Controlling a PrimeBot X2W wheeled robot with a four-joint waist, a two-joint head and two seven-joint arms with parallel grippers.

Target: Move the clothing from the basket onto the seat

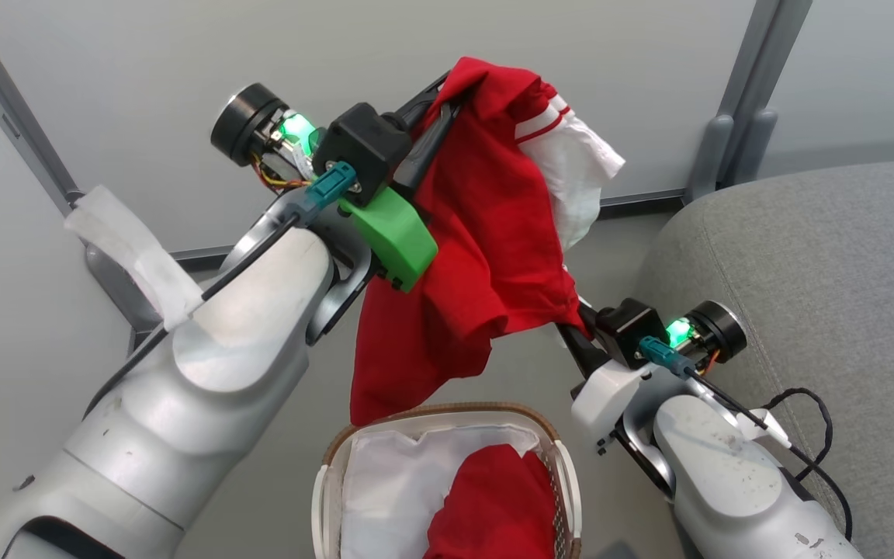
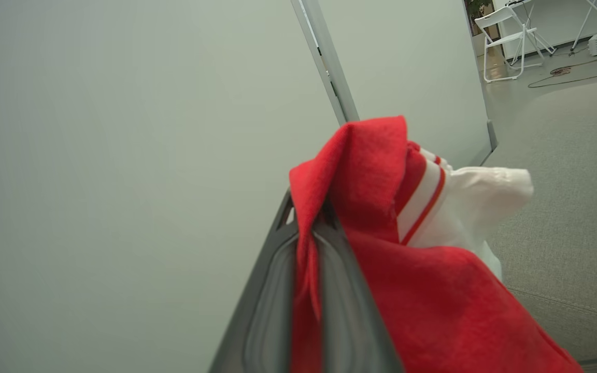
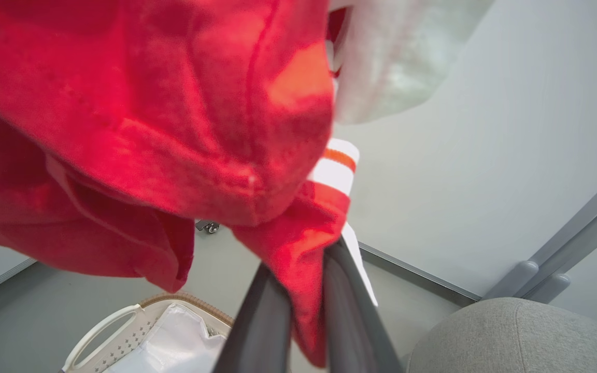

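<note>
The left gripper (image 1: 441, 109) and right gripper (image 1: 573, 317) are both clamping one red garment (image 1: 486, 233), hanging above the basket (image 1: 549, 435), and the next move is likely calling for the left gripper to let go while the right gripper keeps holding it.

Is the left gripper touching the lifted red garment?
Touching. The left wrist view shows the left gripper shut on a fold of the garment, with red cloth pinched between its two fingers.
</note>
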